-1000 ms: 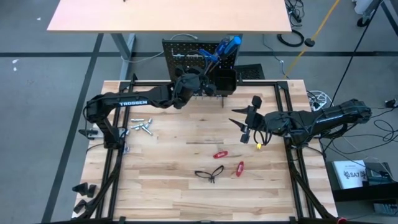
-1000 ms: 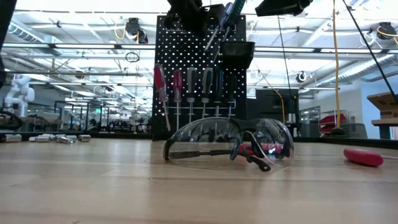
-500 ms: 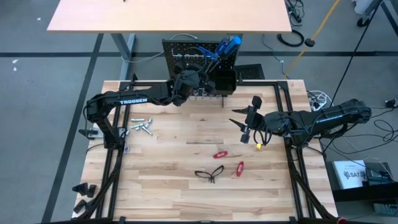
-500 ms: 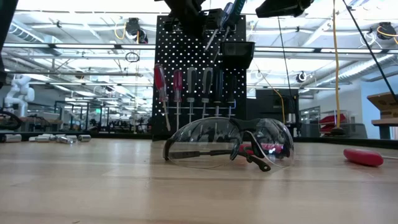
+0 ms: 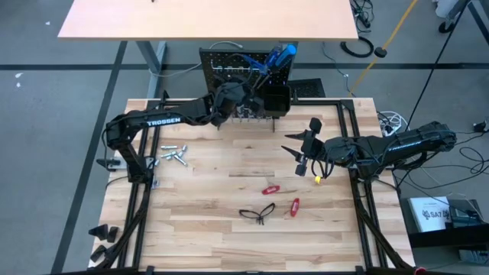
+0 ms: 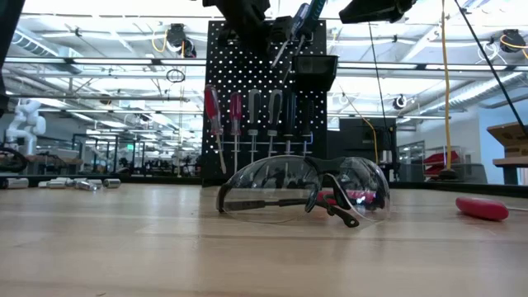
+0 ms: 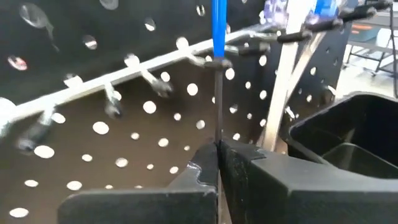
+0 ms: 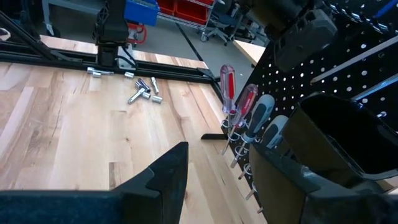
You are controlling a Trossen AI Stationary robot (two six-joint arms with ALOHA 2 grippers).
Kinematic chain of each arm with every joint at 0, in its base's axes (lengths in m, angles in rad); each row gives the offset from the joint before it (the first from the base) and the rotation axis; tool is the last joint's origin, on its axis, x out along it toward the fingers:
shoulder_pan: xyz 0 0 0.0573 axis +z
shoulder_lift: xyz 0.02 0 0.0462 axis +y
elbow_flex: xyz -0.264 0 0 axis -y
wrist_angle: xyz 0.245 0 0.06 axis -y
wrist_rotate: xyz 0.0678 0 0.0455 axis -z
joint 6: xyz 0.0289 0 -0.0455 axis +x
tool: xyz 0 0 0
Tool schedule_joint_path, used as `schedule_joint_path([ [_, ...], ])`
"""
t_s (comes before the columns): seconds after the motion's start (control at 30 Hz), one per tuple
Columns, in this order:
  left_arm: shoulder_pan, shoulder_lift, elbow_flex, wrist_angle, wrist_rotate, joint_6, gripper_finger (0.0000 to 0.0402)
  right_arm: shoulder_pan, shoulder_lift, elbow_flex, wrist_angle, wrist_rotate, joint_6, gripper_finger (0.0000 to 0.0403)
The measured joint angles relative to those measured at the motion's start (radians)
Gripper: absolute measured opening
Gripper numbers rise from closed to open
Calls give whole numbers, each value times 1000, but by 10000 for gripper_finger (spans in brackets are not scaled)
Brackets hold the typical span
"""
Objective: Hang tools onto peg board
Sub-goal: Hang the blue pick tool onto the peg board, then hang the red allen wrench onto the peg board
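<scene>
Tan tabletop [image 5: 214, 191] has glasses [image 5: 257, 213] and hex keys [image 5: 270, 189] left; the peg board [image 6: 247, 91] holds several screwdrivers. Left gripper [image 7: 218, 152] pinches a blue-handled screwdriver [image 7: 219, 28] at its hooks; right gripper [image 5: 306, 145] waits spread.

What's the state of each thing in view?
left gripper: shut on blue screwdriver, at the peg board
right gripper: open, empty, over the table
glasses: lying on the table, folded
red hex keys: lying on the table
black bin: attached to the board
</scene>
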Motion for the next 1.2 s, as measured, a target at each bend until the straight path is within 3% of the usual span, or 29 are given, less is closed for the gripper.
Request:
schedule_joint_path([
  [0.2, 11, 21, 0, -28, 9, -25, 8, 0, 0, 0, 0, 0, 4, 162],
  [0.93, -41, 33, -1, -137, -31, 33, 126, 0, 0, 0, 0, 0, 8, 162],
  [1.2, -83, -43, -1, -318, -63, 6, 180, 0, 0, 0, 0, 0, 8, 162],
])
